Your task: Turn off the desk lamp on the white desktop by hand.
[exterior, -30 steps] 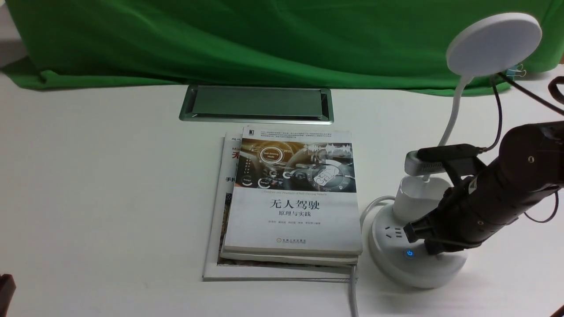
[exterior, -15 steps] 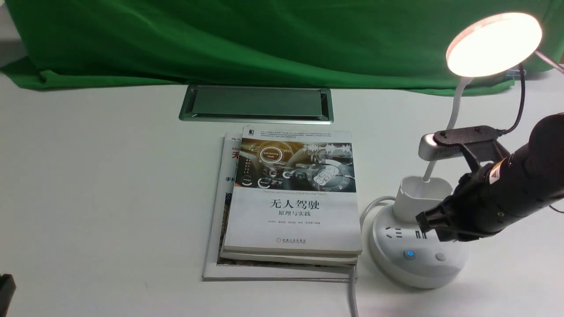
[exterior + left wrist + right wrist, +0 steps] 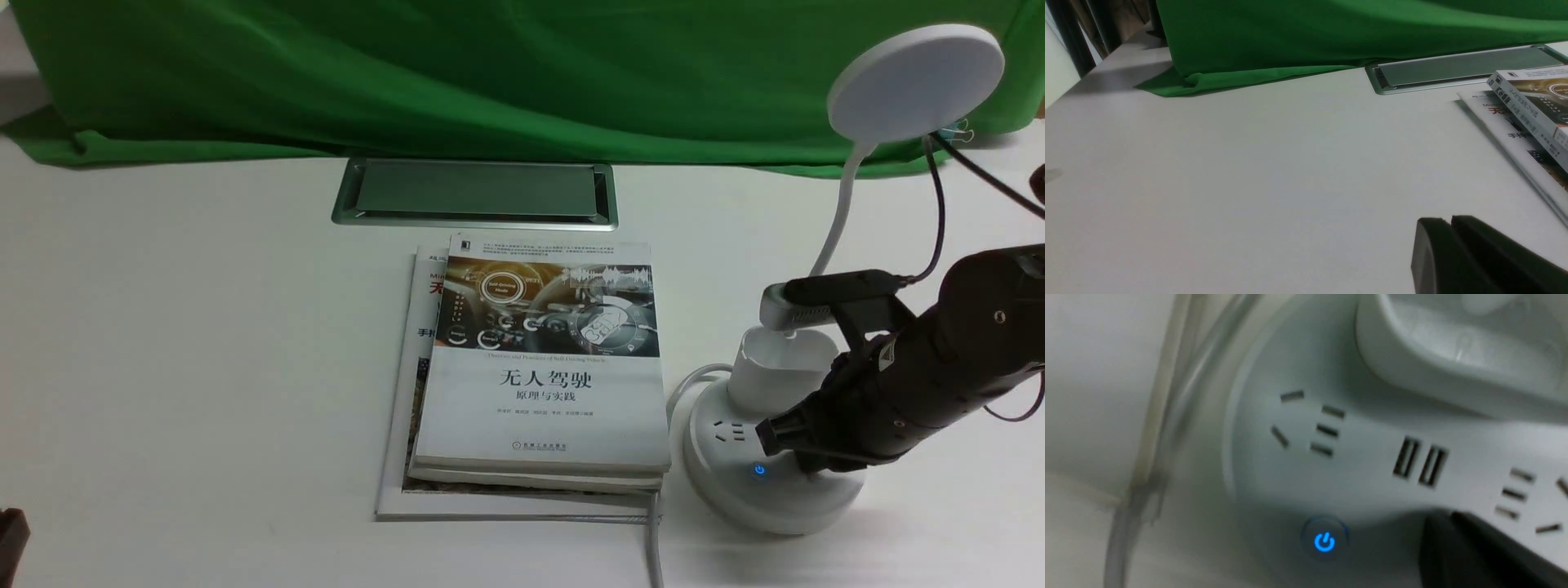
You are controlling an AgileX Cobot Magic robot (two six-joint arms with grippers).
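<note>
The lamp head (image 3: 916,82), glowing a moment ago, is now showing dark above the lamp base (image 3: 775,498). The right end effector (image 3: 808,465), hanging just above that base half a second earlier, is now reaching down onto its near right part, fingertips clenched together on nothing. The desk lamp is standing on the counter (image 3: 204,343), its base just beside the books (image 3: 545,408). The left end effector (image 3: 1451,220) is also staying closed, well apart from the base. The light being out suggests the goal is being met; pressing again could relight it.
</note>
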